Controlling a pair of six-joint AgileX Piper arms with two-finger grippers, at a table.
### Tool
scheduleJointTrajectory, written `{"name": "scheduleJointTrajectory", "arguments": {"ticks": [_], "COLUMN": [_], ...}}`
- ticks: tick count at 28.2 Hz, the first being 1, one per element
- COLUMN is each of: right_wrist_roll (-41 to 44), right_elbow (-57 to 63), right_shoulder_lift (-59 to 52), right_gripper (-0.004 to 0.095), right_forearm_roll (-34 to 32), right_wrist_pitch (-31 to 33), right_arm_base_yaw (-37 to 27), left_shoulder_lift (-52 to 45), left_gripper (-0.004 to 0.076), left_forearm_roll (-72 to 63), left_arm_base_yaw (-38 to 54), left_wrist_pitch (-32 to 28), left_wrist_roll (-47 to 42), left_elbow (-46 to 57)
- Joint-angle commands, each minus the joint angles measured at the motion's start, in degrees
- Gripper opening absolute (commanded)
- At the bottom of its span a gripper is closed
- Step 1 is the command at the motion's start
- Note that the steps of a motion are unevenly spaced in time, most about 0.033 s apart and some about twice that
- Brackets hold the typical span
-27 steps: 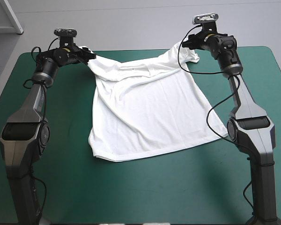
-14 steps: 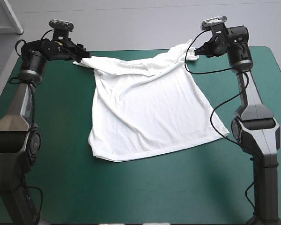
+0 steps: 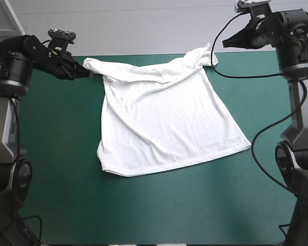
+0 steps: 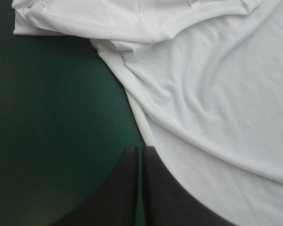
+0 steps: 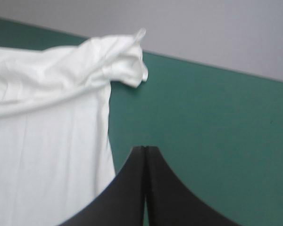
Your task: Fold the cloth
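The white T-shirt (image 3: 164,123) lies spread flat on the teal-green cover (image 3: 159,210), collar at the far edge and hem toward the near side. Its left sleeve (image 3: 94,64) and right sleeve (image 3: 208,55) rest bunched at the far corners. My left gripper (image 3: 89,75) is shut and empty, just outside the left sleeve. In the left wrist view the T-shirt (image 4: 217,94) runs ahead of and beside that gripper (image 4: 141,149). My right gripper (image 3: 225,43) is raised beyond the right sleeve, shut on nothing. In the right wrist view the sleeve (image 5: 127,66) lies ahead of it (image 5: 145,148).
The table's far edge (image 3: 143,55) runs right behind the collar. Bare cover lies to the left (image 3: 61,133), to the right (image 3: 267,102) and in front of the hem.
Both grippers have drawn outward and away from the sleeves, the right one rising, and their fingers have come together. The sleeves now lie loose on the table.
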Motion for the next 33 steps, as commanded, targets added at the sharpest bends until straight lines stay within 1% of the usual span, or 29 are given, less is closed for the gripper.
{"name": "scheduleJointTrajectory", "arguments": {"ticks": [1,4,6,11,14,17,22,24,25,26,27,28,29,30,31,32,33], "right_wrist_roll": [-1.7,-3.4,-4.6,-4.7,-4.7,-4.7,-4.7,-5.8,-6.7,-7.5,-8.2,-8.7,-9.0,-9.3,-9.3,-9.3,-9.3], "right_elbow": [13.4,25.6,33.1,47.0,53.8,59.0,65.6,67.9,68.8,69.5,69.8,70.1,70.3,70.6,70.7,70.7,70.7], "right_shoulder_lift": [-9.4,-15.5,-19.3,-27.2,-30.9,-33.8,-37.4,-38.5,-38.9,-39.2,-39.4,-39.5,-39.8,-40.2,-40.3,-40.6,-40.8], "right_gripper": [-0.0017,-0.0017,-0.0017,-0.0017,-0.0017,-0.0017,-0.0002,0.0045,0.0086,0.0140,0.0192,0.0267,0.0347,0.0485,0.0550,0.0637,0.0654], "right_forearm_roll": [2.3,6.3,8.3,8.6,8.4,9.3,11.7,12.8,13.8,14.7,15.6,16.6,17.2,17.9,18.3,18.6,18.6], "right_wrist_pitch": [-2.6,-2.6,-2.6,-2.8,-3.6,-4.3,-6.8,-7.9,-8.3,-8.8,-8.9,-8.9,-9.0,-9.1,-9.2,-8.6,-8.5], "right_arm_base_yaw": [-0.4,-0.4,-0.4,-0.4,-0.4,-0.4,-0.4,-0.4,-0.4,-0.4,-0.4,-0.4,-0.4,-0.4,-0.4,-0.4,-0.4], "left_shoulder_lift": [-9.2,-14.8,-19.1,-29.4,-35.5,-39.7,-41.4,-41.4,-41.3,-41.3,-41.1,-40.8,-40.4,-39.2,-38.5,-37.0,-36.4], "left_gripper": [0.0019,0.0019,0.0019,0.0019,0.0019,0.0019,0.0019,0.0020,0.0020,0.0027,0.0046,0.0078,0.0121,0.0224,0.0270,0.0392,0.0435], "left_forearm_roll": [0.9,1.2,0.5,0.2,-0.9,-5.0,-8.2,-8.7,-8.9,-8.9,-8.9,-8.9,-8.6,-8.6,-8.6,-9.0,-9.0], "left_arm_base_yaw": [-0.3,-0.3,-0.3,-0.3,-0.3,-0.3,-3.8,-7.0,-8.7,-10.2,-11.9,-13.6,-14.7,-16.7,-17.3,-17.7,-17.8], "left_wrist_pitch": [0.2,-0.9,-3.1,-9.6,-13.5,-18.2,-22.9,-25.5,-27.0,-28.4,-29.6,-30.4,-30.6,-30.9,-30.9,-30.4,-30.2], "left_wrist_roll": [-2.7,-4.0,-4.5,-7.1,-8.1,-8.1,-7.7,-7.7,-7.6,-7.6,-7.0,-6.8,-6.8,-6.8,-6.8,-6.8,-6.8], "left_elbow": [3.1,10.6,17.5,35.2,46.0,55.6,64.9,67.3,68.2,68.7,69.3,69.7,69.9,69.9,69.9,70.2,70.2]}}
